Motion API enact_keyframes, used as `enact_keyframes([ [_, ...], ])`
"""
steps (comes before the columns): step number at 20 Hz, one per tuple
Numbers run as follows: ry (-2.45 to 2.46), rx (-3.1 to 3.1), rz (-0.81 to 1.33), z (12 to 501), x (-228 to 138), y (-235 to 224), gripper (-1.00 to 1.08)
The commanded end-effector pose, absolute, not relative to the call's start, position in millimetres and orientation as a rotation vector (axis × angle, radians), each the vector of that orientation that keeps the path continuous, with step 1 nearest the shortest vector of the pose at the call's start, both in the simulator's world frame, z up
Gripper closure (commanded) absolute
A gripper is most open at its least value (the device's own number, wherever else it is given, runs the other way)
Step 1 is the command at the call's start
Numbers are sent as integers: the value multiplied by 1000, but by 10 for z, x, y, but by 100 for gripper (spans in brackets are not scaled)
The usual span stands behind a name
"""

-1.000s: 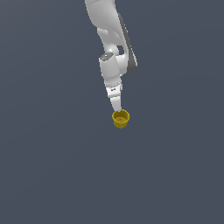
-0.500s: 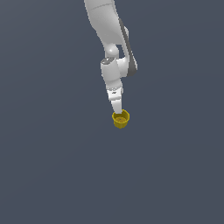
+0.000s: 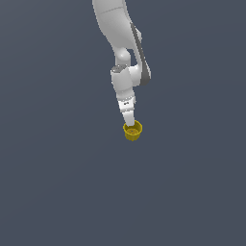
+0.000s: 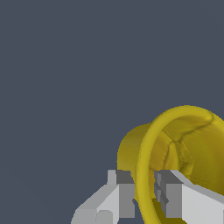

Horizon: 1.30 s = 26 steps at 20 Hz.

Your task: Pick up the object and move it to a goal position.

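Note:
The object is a small yellow cup-like pot (image 3: 133, 131) with a flared rim, standing at the tip of the white arm in the exterior view. My gripper (image 3: 129, 124) reaches down onto its rim. In the wrist view the pot (image 4: 183, 144) fills the frame's corner, tilted with its opening towards the camera. My gripper (image 4: 144, 192) is open around the pot's rim, with one finger (image 4: 124, 192) outside the wall and the other finger (image 4: 173, 194) inside it.
A plain dark grey-blue surface (image 3: 57, 182) fills the rest of both views. The white arm (image 3: 122, 57) comes down from the top of the exterior view. No other objects show.
The arm has come down very slightly towards the pot, which has not moved. The pot's rim is not gripped yet.

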<state>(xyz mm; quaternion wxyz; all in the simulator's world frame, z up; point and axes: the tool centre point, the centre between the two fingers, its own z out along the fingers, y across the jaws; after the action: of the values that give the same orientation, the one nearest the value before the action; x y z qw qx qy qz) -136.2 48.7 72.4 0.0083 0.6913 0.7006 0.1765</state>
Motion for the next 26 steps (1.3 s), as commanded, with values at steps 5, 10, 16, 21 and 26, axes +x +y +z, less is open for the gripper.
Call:
enact_keyframes([
  [5, 2189, 2160, 552, 723, -1360, 487, 108],
  [10, 2189, 2160, 552, 725, -1358, 485, 108],
  [16, 2189, 2160, 552, 734, -1373, 426, 108],
  [21, 2189, 2159, 553, 752, -1403, 311, 108],
  [26, 2189, 2159, 553, 777, -1447, 136, 108],
])
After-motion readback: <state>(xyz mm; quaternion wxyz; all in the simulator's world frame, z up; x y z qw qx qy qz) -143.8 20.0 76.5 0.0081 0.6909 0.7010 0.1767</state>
